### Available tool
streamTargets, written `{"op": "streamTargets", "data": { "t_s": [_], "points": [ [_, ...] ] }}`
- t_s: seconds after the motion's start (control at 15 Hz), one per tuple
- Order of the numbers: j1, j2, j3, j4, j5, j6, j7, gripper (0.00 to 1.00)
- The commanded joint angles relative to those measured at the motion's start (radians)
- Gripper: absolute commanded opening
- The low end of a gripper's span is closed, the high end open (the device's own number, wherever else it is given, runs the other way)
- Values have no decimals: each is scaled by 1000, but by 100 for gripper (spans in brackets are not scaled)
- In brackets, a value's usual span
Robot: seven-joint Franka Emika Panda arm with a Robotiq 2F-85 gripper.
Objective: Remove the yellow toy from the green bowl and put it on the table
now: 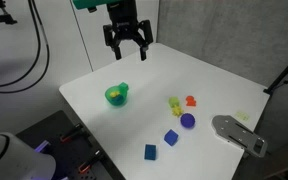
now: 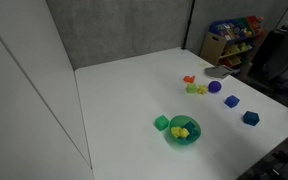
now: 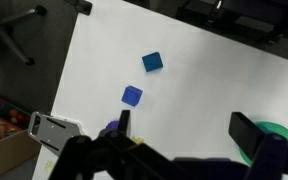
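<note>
Hovering well above the table (image 1: 154,85), near its far edge in an exterior view, gripper (image 1: 128,54) with fingers spread wide and clasping nothing, apart from everything below. Resting inside the green bowl (image 2: 183,142), yellow toy (image 2: 181,130), showing as a pale lump at the bowl's middle in an exterior view. Standing upright on the white top, the bowl itself, untouched, with a small green cube (image 2: 161,123) just beside it. Scattered farther along the tabletop, well apart from the bowl: orange toy (image 1: 191,100) close beside a yellow-green piece (image 1: 174,103), then purple round toy (image 1: 187,120), blue block (image 1: 171,137) and blue cube (image 1: 150,152). Lying at the table's edge past the toys, a flat grey object (image 1: 239,133), large and plainly visible. Seen from the wrist: dark fingers (image 3: 246,130) set far apart across the bottom of the picture, bowl's green rim at the right edge, both blue pieces on the bare white surface beyond.
</note>
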Motion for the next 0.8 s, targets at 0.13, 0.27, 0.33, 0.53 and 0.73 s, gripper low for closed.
{"op": "streamTargets", "data": {
  "t_s": [0.13,0.27,0.33,0.53,0.73],
  "points": [
    [12,0,-10,2,-3,-4,3,100],
    [13,20,-4,11,-1,8,26,100],
    [20,43,-1,18,15,22,34,100],
    [48,120,12,40,65,79,60,100],
    [78,212,34,65,117,167,88,100]
  ]
}}
